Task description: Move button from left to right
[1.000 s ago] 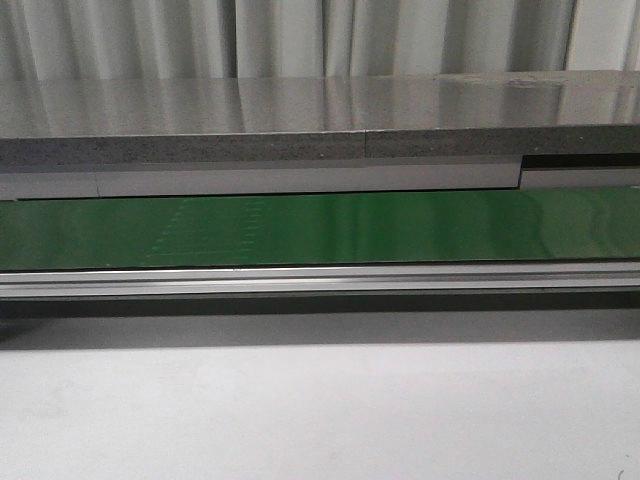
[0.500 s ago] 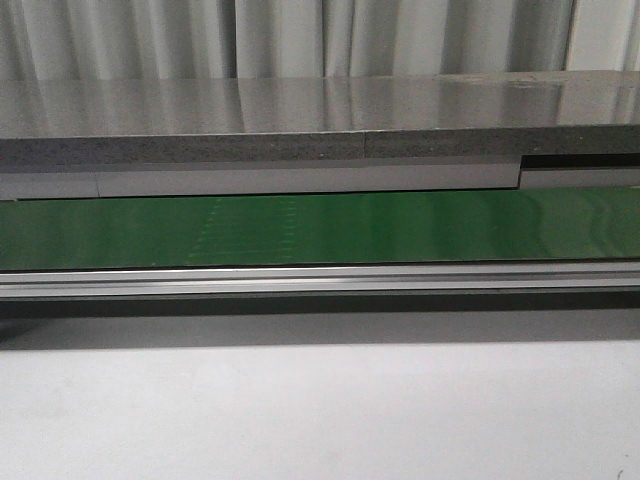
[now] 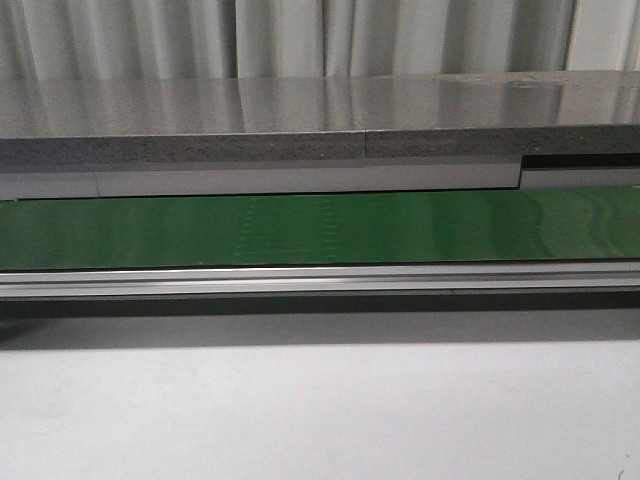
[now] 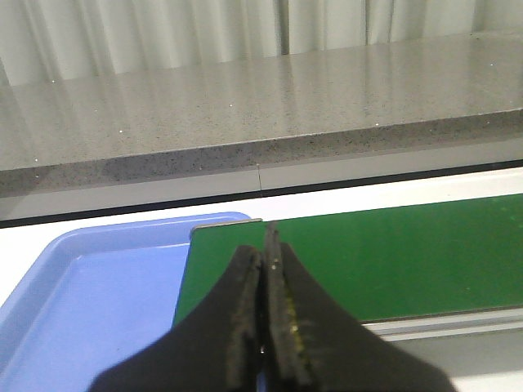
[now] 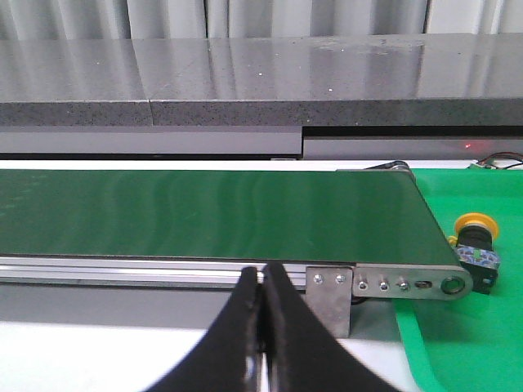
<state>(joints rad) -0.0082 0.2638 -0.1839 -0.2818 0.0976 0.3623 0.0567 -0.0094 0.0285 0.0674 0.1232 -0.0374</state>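
Note:
The button (image 5: pixel 476 242), with a yellow round cap on a black body, lies on a green tray (image 5: pixel 458 343) just past the right end of the green conveyor belt (image 5: pixel 204 216). It shows only in the right wrist view. My right gripper (image 5: pixel 263 273) is shut and empty, in front of the belt's rail, left of the button. My left gripper (image 4: pixel 265 245) is shut and empty over the left end of the belt (image 4: pixel 368 253), next to a blue tray (image 4: pixel 90 302). Neither gripper shows in the front view.
The belt (image 3: pixel 320 230) runs across the front view with an aluminium rail (image 3: pixel 320 280) in front and a grey stone counter (image 3: pixel 320 120) behind. A metal bracket (image 5: pixel 328 298) sits at the belt's right end. White tabletop (image 3: pixel 320 410) lies in front.
A faint pattern on the green belt has drifted to the right in the front view. My right gripper has come down a little.

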